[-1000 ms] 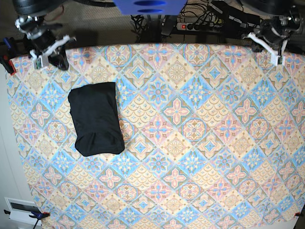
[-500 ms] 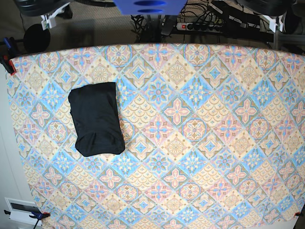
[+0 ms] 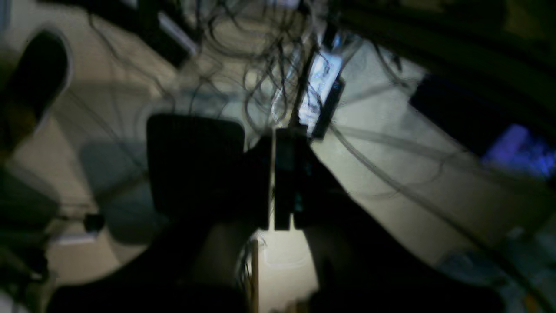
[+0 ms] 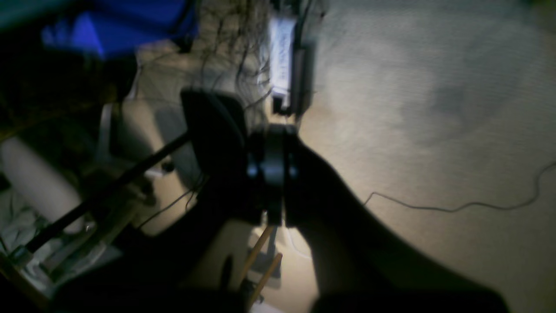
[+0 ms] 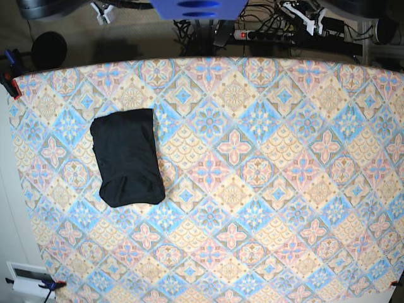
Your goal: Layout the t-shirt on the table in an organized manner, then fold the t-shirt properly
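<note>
A black t-shirt (image 5: 127,157), folded into a compact rectangle, lies near the table's (image 5: 265,189) left edge. Both pincers, left gripper (image 3: 274,182) and right gripper (image 4: 273,169), are clenched on nothing, off the table.

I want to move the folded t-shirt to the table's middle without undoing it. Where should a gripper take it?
Probably the t-shirt by its straight far short edge, coming from above. That edge lies flat and square on the table; the near end looks rounded and bunched.
</note>
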`<move>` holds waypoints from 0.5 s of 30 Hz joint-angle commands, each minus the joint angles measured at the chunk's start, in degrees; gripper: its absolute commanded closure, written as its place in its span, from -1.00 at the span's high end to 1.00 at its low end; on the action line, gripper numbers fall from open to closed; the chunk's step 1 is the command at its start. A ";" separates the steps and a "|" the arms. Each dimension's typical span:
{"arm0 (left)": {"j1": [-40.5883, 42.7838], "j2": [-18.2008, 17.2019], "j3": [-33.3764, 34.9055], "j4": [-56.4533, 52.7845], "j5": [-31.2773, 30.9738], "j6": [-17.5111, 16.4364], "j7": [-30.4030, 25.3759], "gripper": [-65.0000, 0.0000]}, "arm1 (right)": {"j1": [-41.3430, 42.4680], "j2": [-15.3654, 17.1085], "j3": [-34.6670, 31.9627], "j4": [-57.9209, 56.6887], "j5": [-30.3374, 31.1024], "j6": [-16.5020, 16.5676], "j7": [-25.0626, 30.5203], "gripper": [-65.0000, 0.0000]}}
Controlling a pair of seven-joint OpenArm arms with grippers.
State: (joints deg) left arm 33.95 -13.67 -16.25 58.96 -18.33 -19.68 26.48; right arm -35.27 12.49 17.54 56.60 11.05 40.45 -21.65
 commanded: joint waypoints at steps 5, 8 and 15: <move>-7.98 -0.79 8.12 -16.19 1.58 0.03 -10.26 -0.99 | 6.83 1.62 0.70 -11.90 -3.88 -2.86 5.96 -1.00; -13.60 -0.70 14.45 -25.86 1.58 0.12 -15.71 -0.99 | 11.31 1.62 0.35 -20.60 -4.06 -7.61 10.09 -1.00; -20.64 0.97 30.98 -38.26 1.32 0.39 -29.51 -0.99 | 17.29 1.62 0.35 -30.62 -4.06 -9.98 13.25 -1.00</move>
State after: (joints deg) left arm 12.88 -12.60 14.94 20.49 -16.80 -18.90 -3.09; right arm -17.52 13.56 17.82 25.76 6.83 29.93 -8.71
